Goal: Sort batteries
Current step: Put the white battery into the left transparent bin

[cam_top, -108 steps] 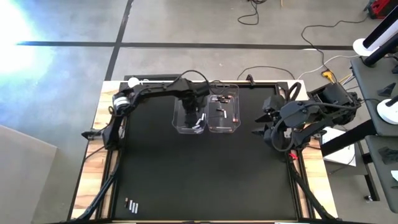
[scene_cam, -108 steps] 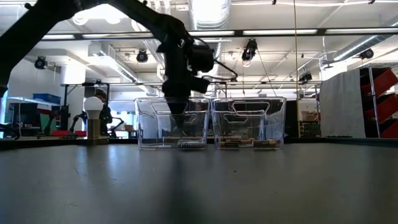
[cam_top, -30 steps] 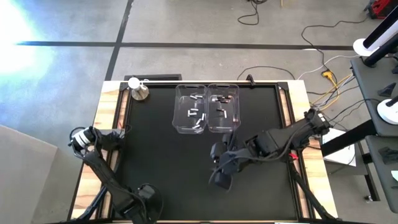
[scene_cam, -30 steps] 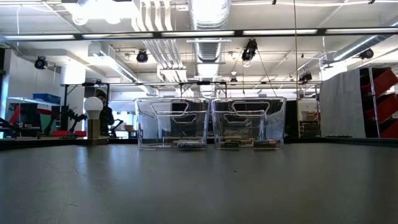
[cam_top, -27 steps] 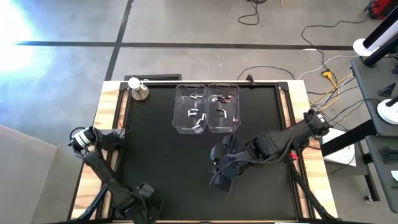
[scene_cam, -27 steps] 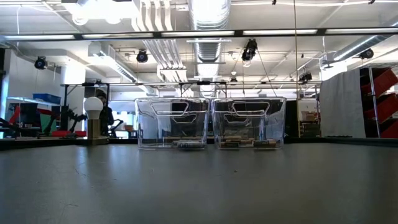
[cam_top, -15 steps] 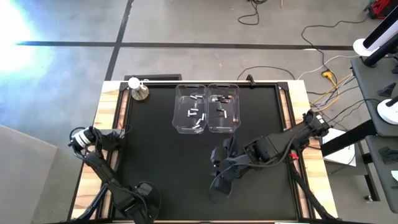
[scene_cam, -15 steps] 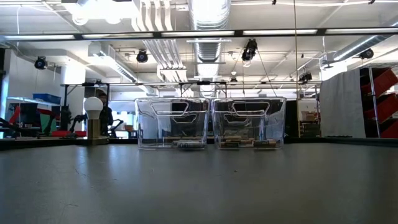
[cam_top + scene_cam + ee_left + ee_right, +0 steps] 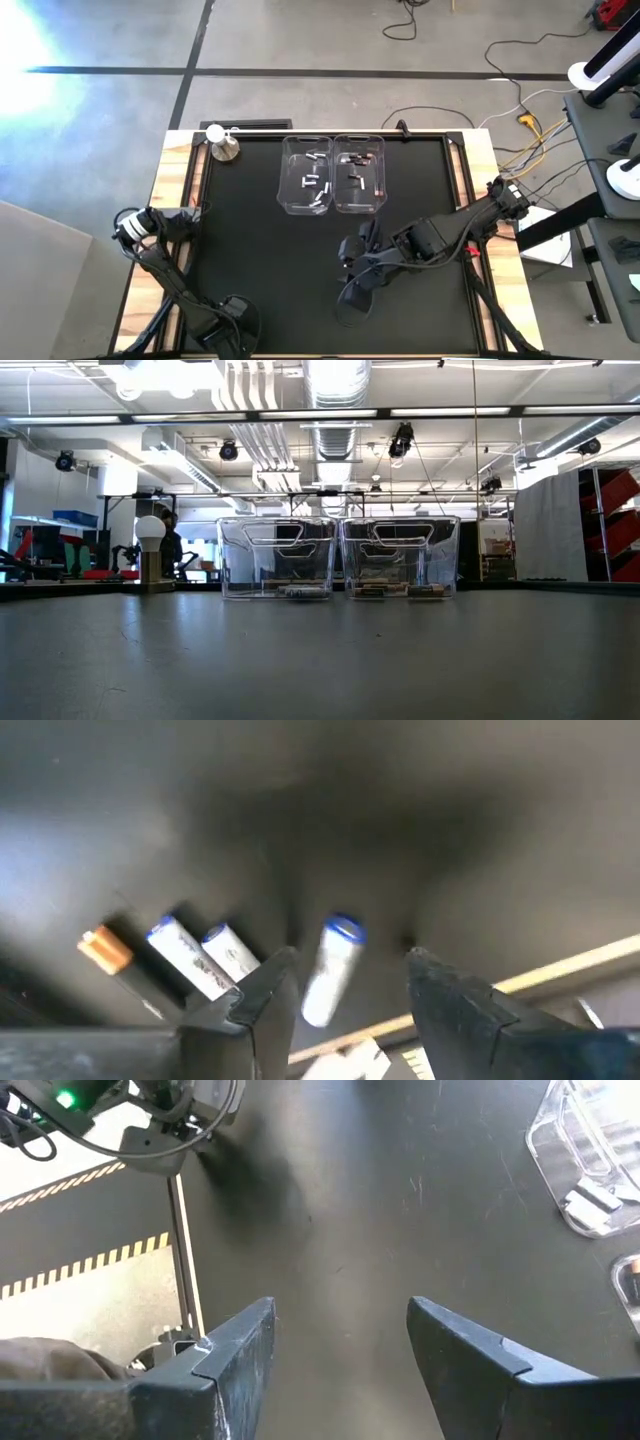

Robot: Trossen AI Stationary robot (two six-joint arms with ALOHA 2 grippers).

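From above I see two clear bins (image 9: 333,176) side by side at the mat's far edge holding small batteries (image 9: 318,181), too tiny to count, while the right gripper (image 9: 352,292) hovers mid-mat. My left wrist view shows the left gripper (image 9: 345,978) spread open around one white, blue-tipped battery (image 9: 331,968), not clamped; three more lie beside it. The right wrist view shows its fingers wide apart, empty.

Beside the dark-and-copper battery (image 9: 108,952), white batteries (image 9: 330,970) capped in blue are seen on the black mat (image 9: 400,810).
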